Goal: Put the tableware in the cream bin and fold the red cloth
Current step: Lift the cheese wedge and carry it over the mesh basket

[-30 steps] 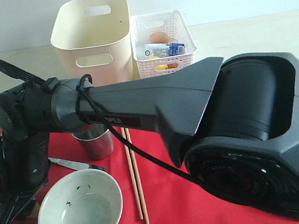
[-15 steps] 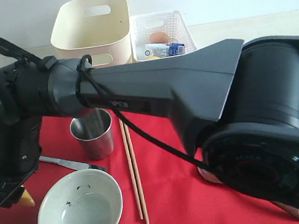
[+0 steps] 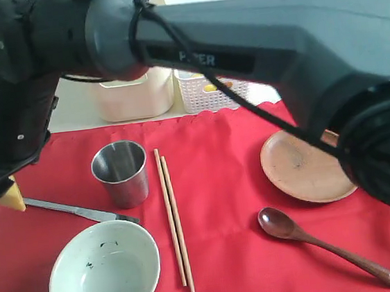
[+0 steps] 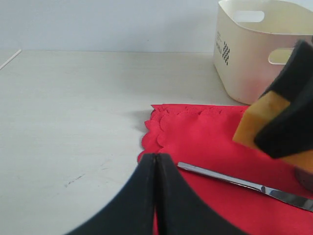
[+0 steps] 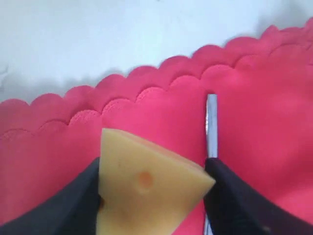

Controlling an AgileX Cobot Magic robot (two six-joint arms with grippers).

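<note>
Exterior and wrist views. The right arm [image 3: 253, 35] is extended across the top of the exterior frame to its left edge; there the right end effector [image 5: 152, 196] is seen clenched on a cheese wedge [image 5: 142, 178], which is held over the red cloth [image 3: 227, 184] near its scalloped left edge; the knife [image 3: 76, 210] is laid on the cloth just beside the wedge, at centre left. The left end effector [image 4: 155, 169] is shown clenched on nothing, its fingers pressed together near the cloth's scalloped corner. The cloth is spread flat on the pale surface [image 4: 73, 107] and fills the lower part of the exterior frame; on it are set the upright cup [image 3: 121, 173] at centre left, the chopsticks [image 3: 174, 221] lying parallel just right of the cup, the bowl [image 3: 104, 273] at lower left, the plate [image 3: 305, 166] at centre right and the spoon [image 3: 324, 244] at lower right. The cream bin [image 3: 134, 96] is placed beyond the cloth's far edge at upper left, partly hidden by the arm; a white basket [image 3: 210, 92] is stood just beside it to the right.
</note>
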